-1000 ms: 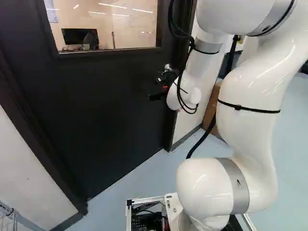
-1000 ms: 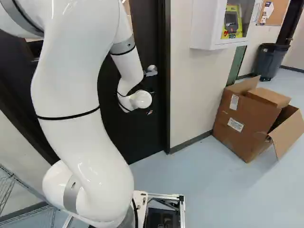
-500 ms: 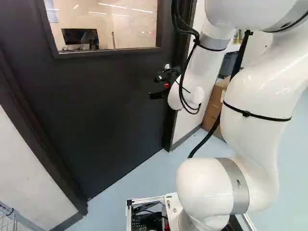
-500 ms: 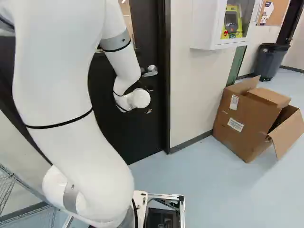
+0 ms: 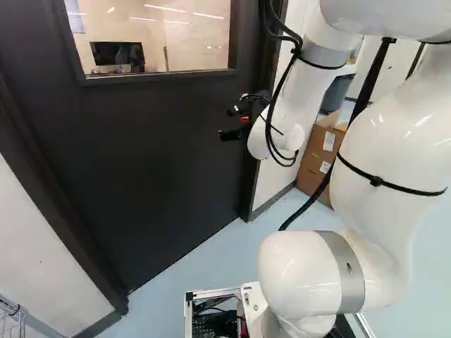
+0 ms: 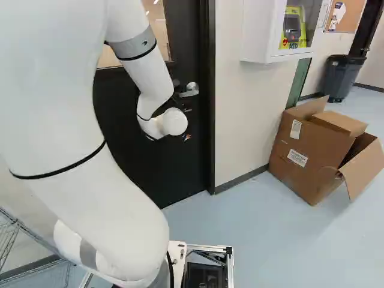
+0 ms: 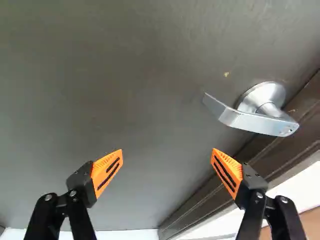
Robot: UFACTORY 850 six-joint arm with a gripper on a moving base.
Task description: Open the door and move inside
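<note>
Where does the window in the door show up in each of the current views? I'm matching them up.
Left base view: the window is at the top, left of the middle.
Right base view: only part shows, at the top, left of the middle, behind the arm.
Wrist view: not in it; the lever handle is.
Shared landmark: the dark door, in all three.

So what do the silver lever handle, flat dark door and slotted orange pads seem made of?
Silver lever handle: likely metal, satin finish, judging by its soft grey shine. Flat dark door: low-sheen paint, likely, from its even coat; steel or wood beneath, I can't tell. Slotted orange pads: matte plastic or firm rubber, going by the flat colour and fine ribs.
</note>
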